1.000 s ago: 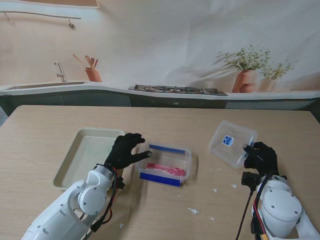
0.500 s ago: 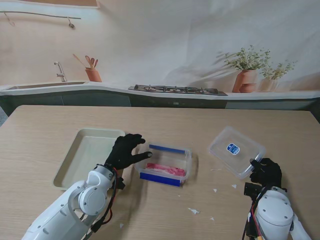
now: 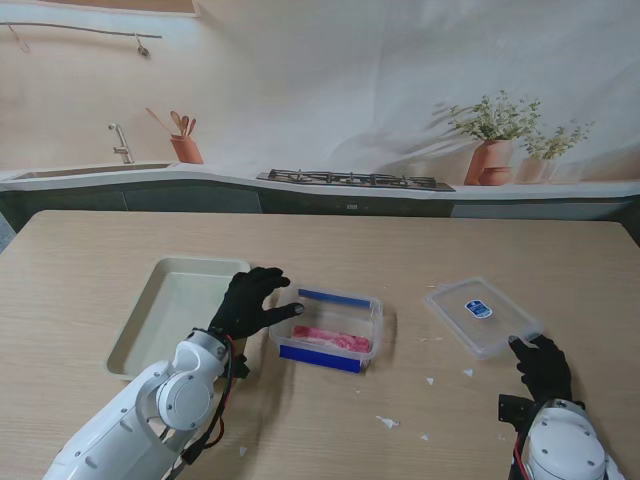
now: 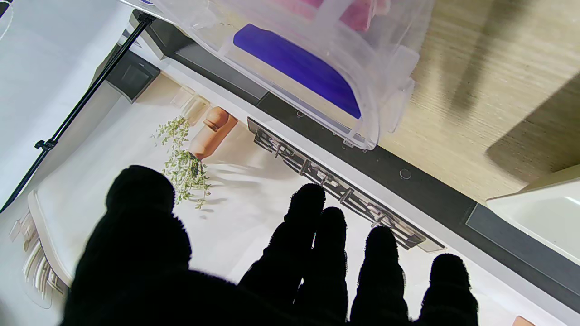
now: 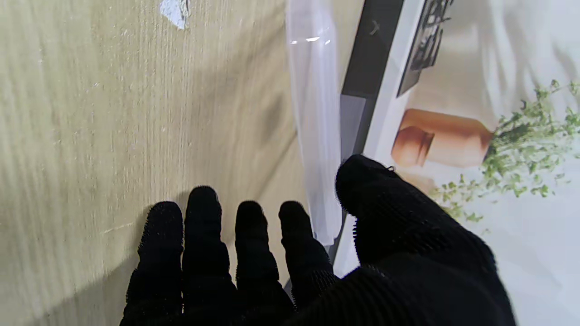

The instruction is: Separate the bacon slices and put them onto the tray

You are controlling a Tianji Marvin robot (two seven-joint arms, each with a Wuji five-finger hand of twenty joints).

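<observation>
While the bacon (image 3: 332, 338) lies in the clear box (image 3: 330, 329) on the bench (image 3: 400, 250), the left hand (image 3: 252, 304) hovers spread beside it, near the tray (image 3: 170, 305). The right hand (image 3: 543, 366), fingers loose, touches the lid's (image 3: 482, 315) near corner.

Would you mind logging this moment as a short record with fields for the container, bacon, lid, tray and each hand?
container: clear box with blue clips, open, mid-table
bacon: pink slices inside the container
lid: clear lid just above the table, right of the container
tray: cream tray, left of the container, no bacon on it
left hand: at the container's left end, fingers spread
right hand: by the lid's near corner; contact unclear
</observation>
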